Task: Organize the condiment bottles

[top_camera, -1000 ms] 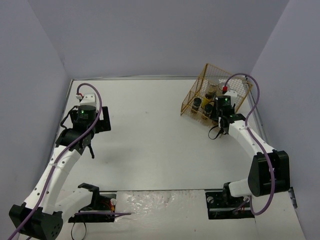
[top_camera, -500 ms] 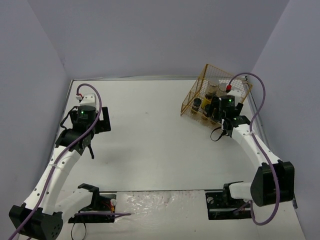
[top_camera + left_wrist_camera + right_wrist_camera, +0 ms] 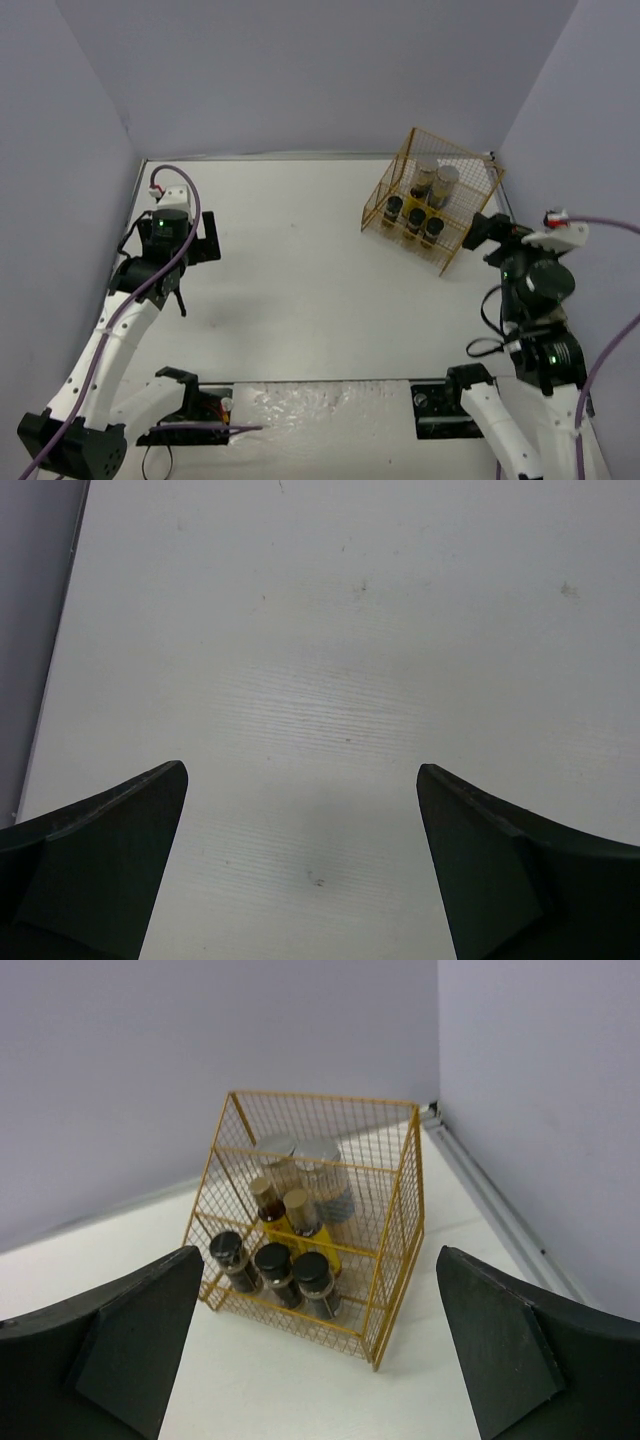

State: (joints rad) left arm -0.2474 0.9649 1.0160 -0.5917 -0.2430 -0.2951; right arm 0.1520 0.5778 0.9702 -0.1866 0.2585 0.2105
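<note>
Apparently done: found all seven condiment bottles point(image 3: 300, 1225) tiered inside the gold wire rack point(image 3: 395, 1260), centre frame, none left outside. Saw left gripper point(image 3: 300, 768) and right gripper point(image 3: 320, 1251) spread wide, empty.

Labels on the condiment bottles point(image 3: 273, 1263) were too small for you to read. The gold rack point(image 3: 370, 1160) and the slim bottles point(image 3: 300, 1215) partly hid the silver-lidded jars point(image 3: 318, 1155) from you.

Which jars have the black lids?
The three short dark jars in the gold rack's front row; the slim yellow ones wear brown caps, the wide pale ones silver.
</note>
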